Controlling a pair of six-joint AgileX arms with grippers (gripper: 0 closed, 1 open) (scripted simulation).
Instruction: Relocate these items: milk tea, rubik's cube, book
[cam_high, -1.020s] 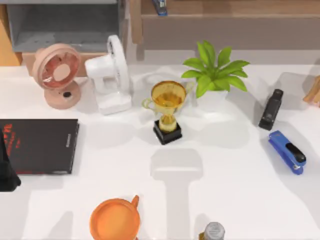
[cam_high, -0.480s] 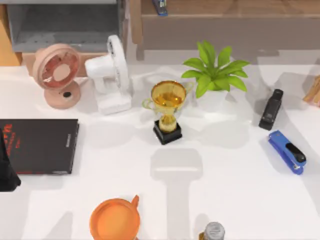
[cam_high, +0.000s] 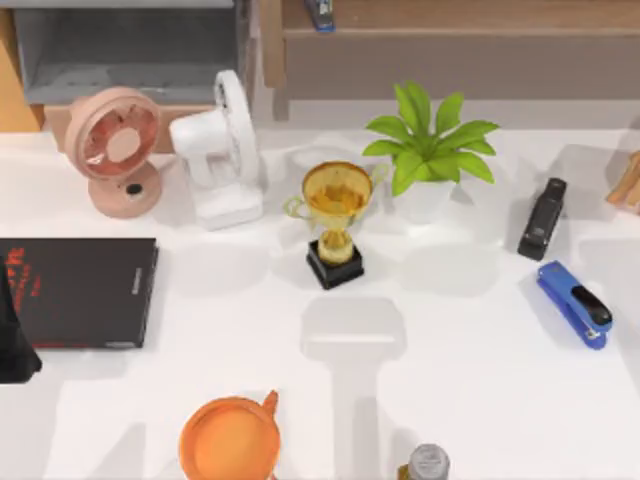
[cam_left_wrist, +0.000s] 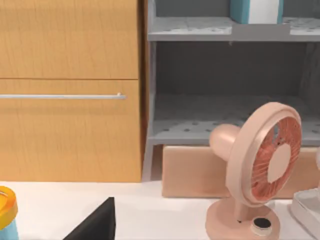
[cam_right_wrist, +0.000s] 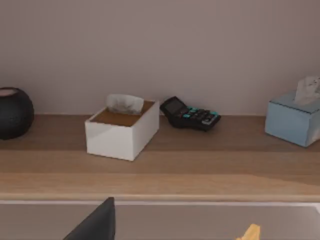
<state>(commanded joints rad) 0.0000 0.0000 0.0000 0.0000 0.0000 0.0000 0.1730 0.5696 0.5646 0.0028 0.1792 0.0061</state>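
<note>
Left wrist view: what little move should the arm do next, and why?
Probably turn the left arm toward the orange-lidded cup, likely the milk tea, standing on the table. The teal book already sits on the grey shelf, so the cup looks undone.

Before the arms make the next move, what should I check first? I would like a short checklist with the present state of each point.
1. Teal book located: ok. It stands on the upper board of the grey shelf.
2. Milk tea identified: cannot tell. A cup with an orange lid sits at the picture's edge, cut off.
3. Rubik's cube located: cannot tell.
4. Way to the shelf free: not ok. The pink fan stands right in front of it.
5. Wrong book ruled out: ok. The black book with red lettering lies flat at the table's left side.
</note>
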